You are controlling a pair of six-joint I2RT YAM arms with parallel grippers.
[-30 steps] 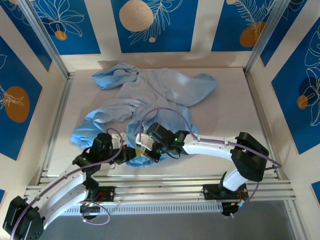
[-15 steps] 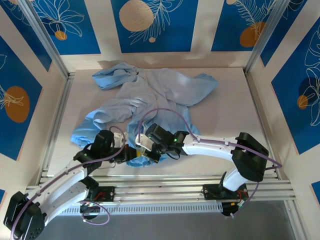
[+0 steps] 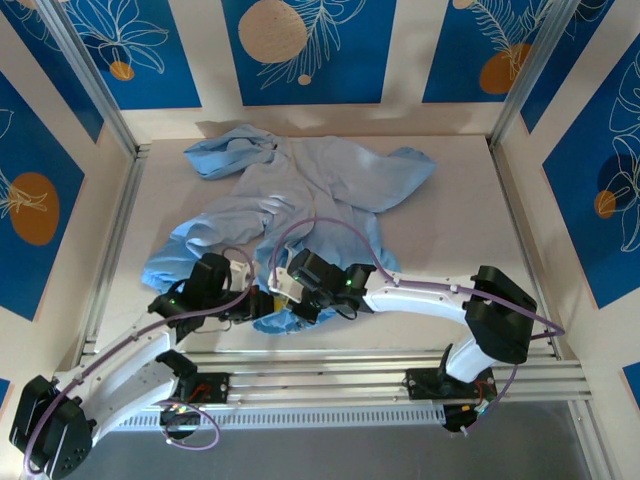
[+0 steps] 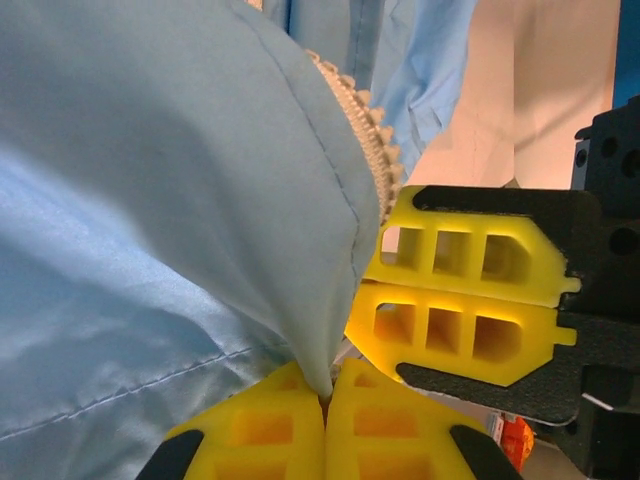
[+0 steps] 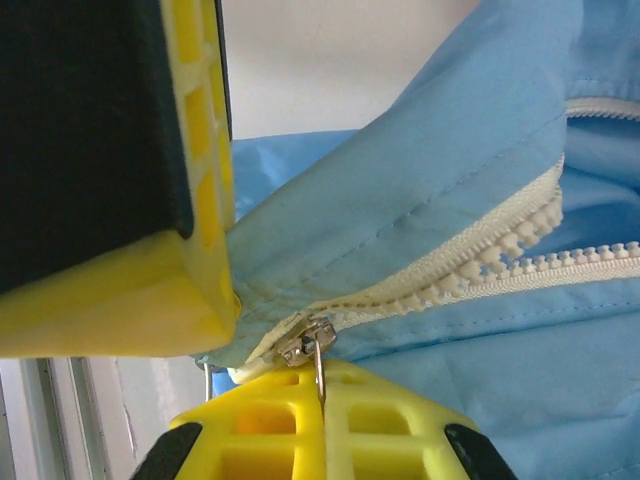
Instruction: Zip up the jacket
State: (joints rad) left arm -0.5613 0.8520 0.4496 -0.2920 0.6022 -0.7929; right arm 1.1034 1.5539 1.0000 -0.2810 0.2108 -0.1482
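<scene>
The light-blue jacket (image 3: 310, 185) lies crumpled across the middle of the table, its bottom hem near the front edge. My left gripper (image 4: 326, 398) is shut on a fold of the jacket's hem (image 4: 300, 300), just beside the white zipper teeth (image 4: 376, 150). Right next to it, my right gripper (image 5: 320, 385) is shut on the metal zipper pull (image 5: 319, 362), which hangs from the slider (image 5: 303, 345) at the low end of the zipper teeth (image 5: 500, 262). In the top view the left gripper (image 3: 256, 304) and the right gripper (image 3: 284, 291) nearly touch at the hem.
Both sleeves and the hood bunch at the left (image 3: 225, 155) and back of the table (image 3: 470, 220). Aluminium rails (image 3: 330, 365) run along the near edge beside the arm bases. Blue patterned walls enclose the table.
The left arm has swung slightly forward and right, its gripper staying close to the right one. The right gripper has turned a little. Both grips are unchanged.
</scene>
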